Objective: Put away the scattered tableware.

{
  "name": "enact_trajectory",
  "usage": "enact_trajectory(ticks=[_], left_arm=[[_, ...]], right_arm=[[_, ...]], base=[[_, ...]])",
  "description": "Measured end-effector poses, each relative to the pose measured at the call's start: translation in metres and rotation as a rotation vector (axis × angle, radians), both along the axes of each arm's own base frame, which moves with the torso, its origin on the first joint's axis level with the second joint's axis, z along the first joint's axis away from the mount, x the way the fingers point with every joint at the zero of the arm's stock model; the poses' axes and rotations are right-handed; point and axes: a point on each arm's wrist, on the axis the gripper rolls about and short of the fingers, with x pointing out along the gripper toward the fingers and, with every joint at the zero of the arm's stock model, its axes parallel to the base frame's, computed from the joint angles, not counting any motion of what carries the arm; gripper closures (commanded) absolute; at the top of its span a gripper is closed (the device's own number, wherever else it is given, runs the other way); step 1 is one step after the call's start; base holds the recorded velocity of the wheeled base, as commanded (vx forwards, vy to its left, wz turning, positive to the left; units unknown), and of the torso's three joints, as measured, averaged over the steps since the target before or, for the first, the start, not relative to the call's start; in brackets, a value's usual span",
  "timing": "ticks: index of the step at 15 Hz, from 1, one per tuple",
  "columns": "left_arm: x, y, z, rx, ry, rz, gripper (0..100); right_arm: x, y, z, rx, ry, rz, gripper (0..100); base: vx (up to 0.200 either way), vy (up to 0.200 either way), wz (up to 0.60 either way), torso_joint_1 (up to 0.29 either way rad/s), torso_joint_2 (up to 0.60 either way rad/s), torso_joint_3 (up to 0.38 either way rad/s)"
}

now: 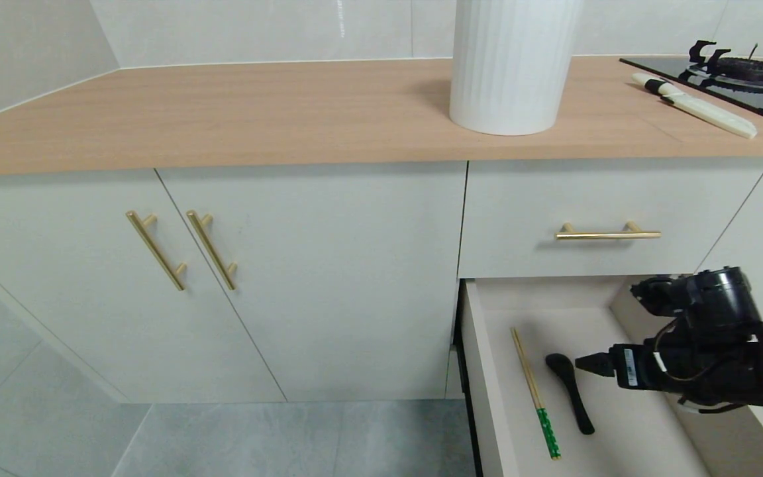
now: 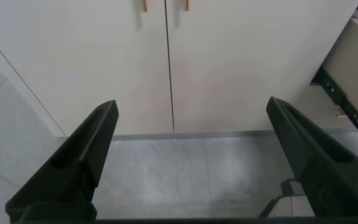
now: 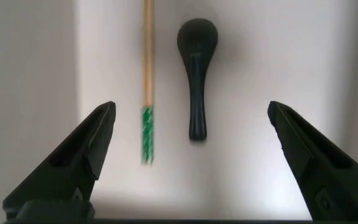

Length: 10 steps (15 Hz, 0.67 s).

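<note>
Nearest to us, low on the right, a drawer (image 1: 485,371) is pulled open. Two things lie flat in it. The chopsticks (image 1: 535,401) lie together on the left, with their green ends toward us. The black spoon (image 1: 570,392) lies just to their right, not touching them, with its bowl at the far end. Our right end effector (image 1: 585,362) hangs over the drawer, just right of the spoon. Its fingers are spread wide and hold nothing.

Our left end effector (image 2: 191,109) is low down, above the grey floor (image 2: 179,168). Its fingers are spread wide too, with nothing in them. It faces the two shut cupboard doors (image 1: 302,278).

Above the open drawer is a shut drawer with a gold handle (image 1: 607,234). Farther back, on the wooden worktop (image 1: 222,112), stands a tall white ribbed pot (image 1: 510,66). To its right lies a pale knife (image 1: 694,106), next to the black stove (image 1: 746,69) in the far right corner.
</note>
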Motion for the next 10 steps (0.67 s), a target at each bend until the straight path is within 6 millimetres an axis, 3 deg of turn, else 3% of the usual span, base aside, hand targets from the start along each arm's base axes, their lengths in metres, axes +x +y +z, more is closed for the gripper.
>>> enact_trajectory(ticks=[5,9,10], left_arm=[[0.0,0.0,0.0,0.0,0.0,0.0,0],[0.0,0.0,0.0,0.002,0.0,0.0,0],[0.0,0.0,0.0,0.002,0.0,0.0,0]], right_arm=[[-0.082,-0.018,0.056,-0.085,0.111,0.065,0],[-0.111,-0.014,0.085,-0.092,-0.002,0.153,0],[-0.115,-0.014,0.088,-0.09,-0.014,0.162,0]], base=[[0.0,0.0,0.0,0.0,0.0,0.0],[0.0,0.0,0.0,0.0,0.0,0.0],[-0.2,0.0,0.0,0.002,0.0,-0.002]])
